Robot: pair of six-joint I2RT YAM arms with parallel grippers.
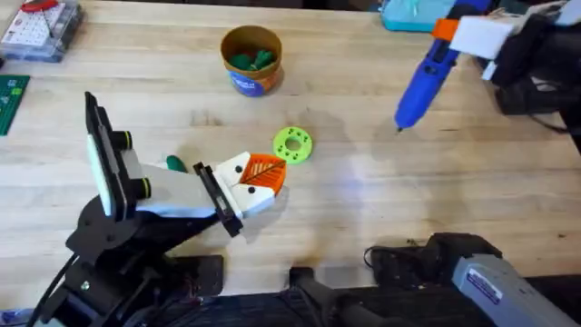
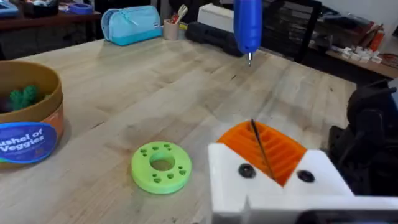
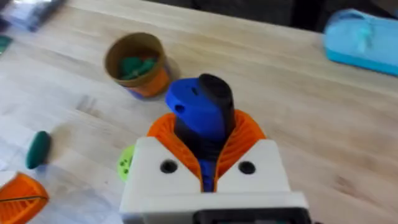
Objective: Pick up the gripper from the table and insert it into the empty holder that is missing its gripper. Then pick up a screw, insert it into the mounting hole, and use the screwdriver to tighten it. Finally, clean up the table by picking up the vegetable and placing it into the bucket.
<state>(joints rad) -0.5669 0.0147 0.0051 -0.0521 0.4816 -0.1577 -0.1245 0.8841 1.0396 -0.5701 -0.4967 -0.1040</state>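
Observation:
My right gripper [image 1: 474, 36] hangs over the table's [image 1: 363, 200] far right, shut on the blue screwdriver [image 1: 425, 80], whose bit points down. Its orange pads clamp the blue body [image 3: 202, 118]. The holder [image 1: 168, 195], my left arm's white end with a black plate, carries the white gripper part with its orange pad [image 1: 261, 174]. My left gripper [image 2: 258, 134] is shut, pads together. A dark green vegetable [image 1: 175, 164] lies beside the holder, also in the right wrist view [image 3: 38, 149]. The bucket [image 1: 251, 59] holds green pieces. A screw is out of view.
A green disc with small holes [image 1: 292, 144] lies just past the left gripper's tip. A teal pouch [image 1: 413, 14] sits at the far right edge, and a clear parts box [image 1: 41, 29] at the far left corner. The right arm's base [image 1: 481, 272] is at the near right.

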